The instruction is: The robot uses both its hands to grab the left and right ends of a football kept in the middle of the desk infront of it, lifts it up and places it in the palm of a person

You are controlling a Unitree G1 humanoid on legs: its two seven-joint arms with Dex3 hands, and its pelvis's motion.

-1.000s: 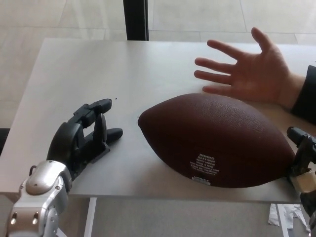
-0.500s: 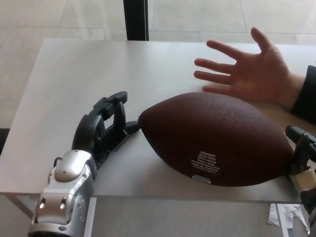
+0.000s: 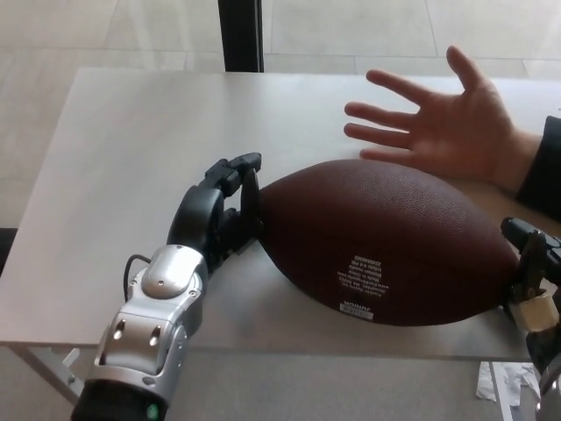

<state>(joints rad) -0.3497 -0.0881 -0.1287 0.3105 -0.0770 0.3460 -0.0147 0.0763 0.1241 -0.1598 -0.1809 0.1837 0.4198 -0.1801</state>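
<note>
A large brown football (image 3: 394, 250) lies on its side in the middle of the grey desk (image 3: 131, 132), white print facing me. My left hand (image 3: 219, 210) is open at the ball's left end, its fingers (image 3: 235, 168) spread and touching the tip. At the picture's right edge only part of my right hand (image 3: 529, 272) shows, resting against the ball's right end. A person's open palm (image 3: 456, 127) is held out just behind the ball, a dark sleeve (image 3: 543, 171) at the wrist.
The desk's front edge (image 3: 307, 338) runs just below the ball. A dark post (image 3: 241, 35) stands behind the desk's far edge, with pale floor around it.
My left hand has moved right across the desk and now touches the ball's left tip. The ball has shifted slightly away from me. The person's palm has stayed still.
</note>
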